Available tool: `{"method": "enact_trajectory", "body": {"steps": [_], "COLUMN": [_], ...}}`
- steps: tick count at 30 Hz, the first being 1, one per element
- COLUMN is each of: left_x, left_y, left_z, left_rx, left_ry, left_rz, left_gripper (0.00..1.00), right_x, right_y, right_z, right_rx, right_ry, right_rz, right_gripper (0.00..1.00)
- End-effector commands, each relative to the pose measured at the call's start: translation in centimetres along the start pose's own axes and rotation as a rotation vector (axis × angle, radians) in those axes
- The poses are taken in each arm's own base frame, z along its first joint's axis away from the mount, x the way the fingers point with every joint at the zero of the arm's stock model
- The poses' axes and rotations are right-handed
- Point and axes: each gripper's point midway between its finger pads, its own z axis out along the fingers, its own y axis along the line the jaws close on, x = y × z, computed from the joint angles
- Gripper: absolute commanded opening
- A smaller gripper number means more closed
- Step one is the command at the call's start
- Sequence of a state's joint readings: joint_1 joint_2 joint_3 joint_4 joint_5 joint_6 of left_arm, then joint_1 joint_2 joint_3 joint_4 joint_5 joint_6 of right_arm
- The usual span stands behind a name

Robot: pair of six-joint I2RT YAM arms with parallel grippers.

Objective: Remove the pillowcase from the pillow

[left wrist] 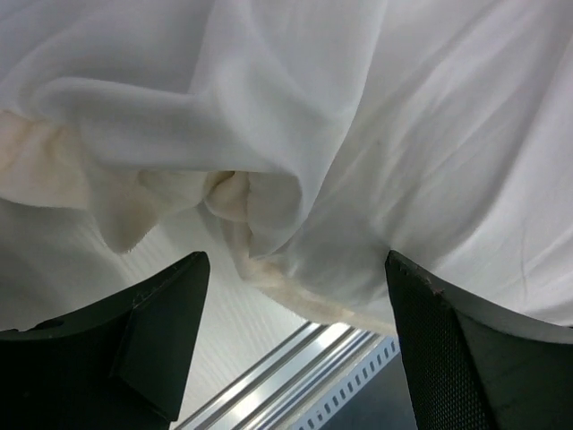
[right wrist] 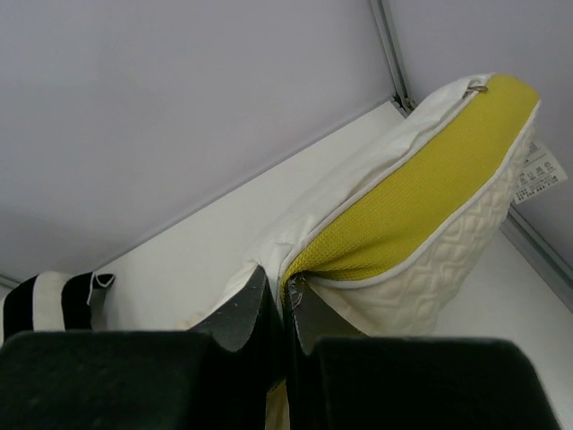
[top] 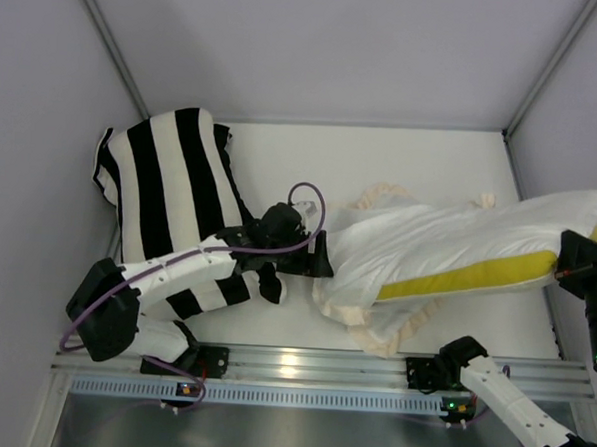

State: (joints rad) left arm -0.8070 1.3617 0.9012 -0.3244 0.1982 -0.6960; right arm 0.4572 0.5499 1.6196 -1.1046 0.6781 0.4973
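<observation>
Top external view: the pillow [top: 538, 231], white with a yellow band [top: 476, 276], is held up slantwise over the right half of the tabletop [top: 382, 158], its far-right end cut off by the frame edge. The pillowcase [top: 388, 333] sits at the pillow's left end, with only its cream-white face and ruffled frill showing. White on white, it is hard to make out how far it wraps the pillow. The left tool [top: 317, 253] is at that left end, a black finger showing from above at its tip. The left wrist view shows the tool [left wrist: 297, 264] standing wide, both fingers [left wrist: 161, 313] apart and clamping nothing, with thin, bunched pillowcase [left wrist: 233, 193] fabric just ahead of them. The right tool [top: 569, 266] is at the pillow's right end, largely lost against the arm's black housing. In the right wrist view this tool [right wrist: 282, 285] is pinched tight on the pillow [right wrist: 421, 287] at the seam beside the yellow band, and a label [right wrist: 537, 175] hangs off the far corner. A black-and-white striped cushion [top: 166, 177] lies at the tabletop's back left, partly covered by the left arm.
</observation>
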Motion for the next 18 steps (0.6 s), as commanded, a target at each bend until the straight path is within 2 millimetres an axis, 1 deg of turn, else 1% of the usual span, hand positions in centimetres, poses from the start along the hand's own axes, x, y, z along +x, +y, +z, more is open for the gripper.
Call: {"method": "enact_trajectory", "body": {"steps": [1, 2, 6, 10, 11, 12, 14, 15, 18], "left_x": [1.1, 1.9, 2.9, 3.4, 3.9, 4.0, 4.5, 4.7, 5.3], "left_y": [-4.0, -4.7, -5.6, -6.6, -7.1, -7.5, -8.3, -8.3, -8.6], "left_z": [-0.7, -0.9, -1.5, -2.2, -2.2, -2.2, -1.7, -1.3, 0.4], "left_rx": [0.173, 0.188, 0.213, 0.252, 0.265, 0.278, 0.274, 0.263, 0.22], "left_ry": [-0.011, 0.001, -0.011, -0.032, -0.025, -0.031, -0.025, -0.021, -0.003], "left_rz": [0.121, 0.146, 0.189, 0.22, 0.237, 0.25, 0.274, 0.282, 0.301], "left_gripper": [0.82, 0.82, 0.83, 0.83, 0.83, 0.83, 0.83, 0.83, 0.84], "right_x": [-3.2, -3.0, -1.7, -1.2, -1.2, -1.2, -1.2, -1.2, -1.2], "right_y": [1.7, 1.9, 2.2, 2.2, 2.3, 2.3, 2.5, 2.5, 2.7], "right_z": [1.0, 1.2, 2.1, 2.5, 2.5, 2.5, 2.6, 2.6, 2.6], "right_rx": [-0.007, -0.01, -0.002, 0.009, 0.007, 0.007, 0.002, 0.0, -0.005], "right_ry": [-0.097, -0.09, -0.064, -0.056, -0.054, -0.054, -0.053, -0.051, -0.05], "right_rz": [0.08, 0.076, 0.06, 0.056, 0.056, 0.059, 0.061, 0.062, 0.062], "right_gripper": [0.0, 0.0, 0.0, 0.0, 0.0, 0.0, 0.0, 0.0, 0.0]}}
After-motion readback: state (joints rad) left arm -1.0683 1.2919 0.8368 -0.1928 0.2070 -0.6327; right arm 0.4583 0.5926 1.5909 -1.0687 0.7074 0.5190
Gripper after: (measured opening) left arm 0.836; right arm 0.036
